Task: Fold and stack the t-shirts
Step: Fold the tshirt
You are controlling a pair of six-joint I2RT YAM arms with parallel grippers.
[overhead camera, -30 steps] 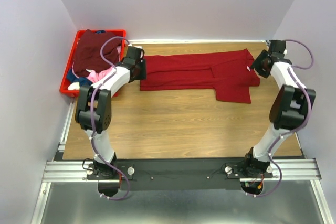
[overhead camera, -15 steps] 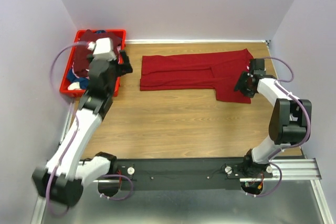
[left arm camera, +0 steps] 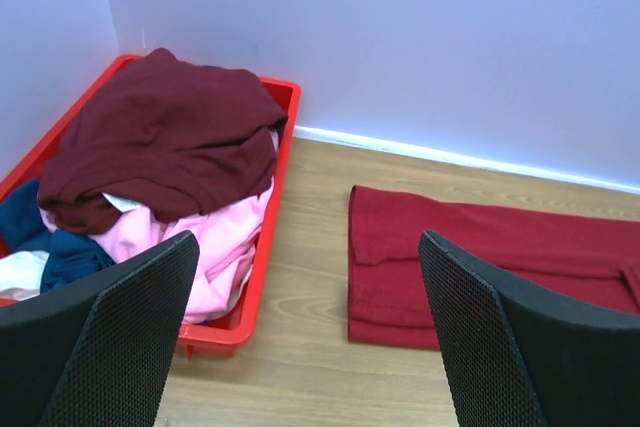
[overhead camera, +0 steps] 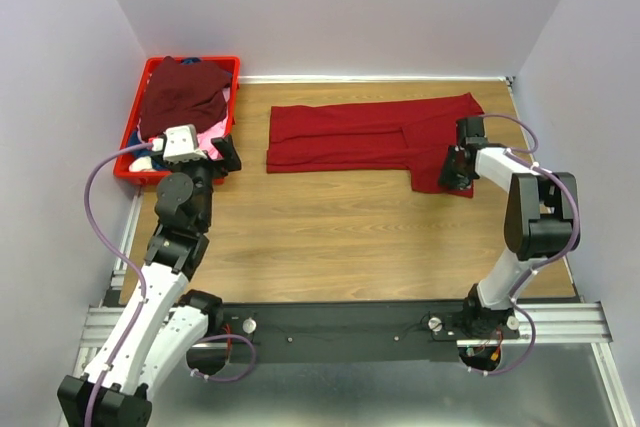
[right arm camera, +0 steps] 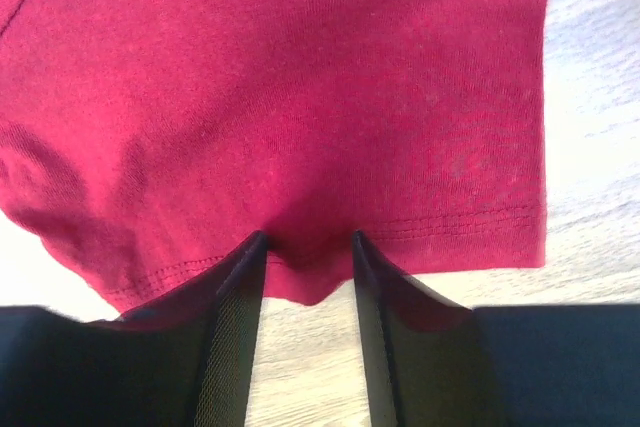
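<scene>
The bright red t-shirt [overhead camera: 370, 132] lies folded lengthwise across the far side of the table, one sleeve sticking out toward me at its right end. My right gripper [overhead camera: 452, 179] is at that sleeve's hem. In the right wrist view the jaws [right arm camera: 308, 239] stand narrowed, with the red cloth [right arm camera: 300, 97] puckered between them. My left gripper [overhead camera: 228, 152] is open and empty beside the crate, off the shirt's left end [left arm camera: 470, 247]. Maroon [left arm camera: 170, 127], pink [left arm camera: 215, 237] and blue [left arm camera: 50, 247] shirts lie heaped in the crate.
The red plastic crate [overhead camera: 190, 60] stands in the far left corner against the walls; its near corner [left arm camera: 215, 332] is just left of my left gripper. Walls close the table at the back and both sides. Bare wood lies between the red shirt and the arm bases.
My left arm has pulled back from the shirt's left end to beside the crate. My right gripper has come from the far right corner down onto the sleeve hem.
</scene>
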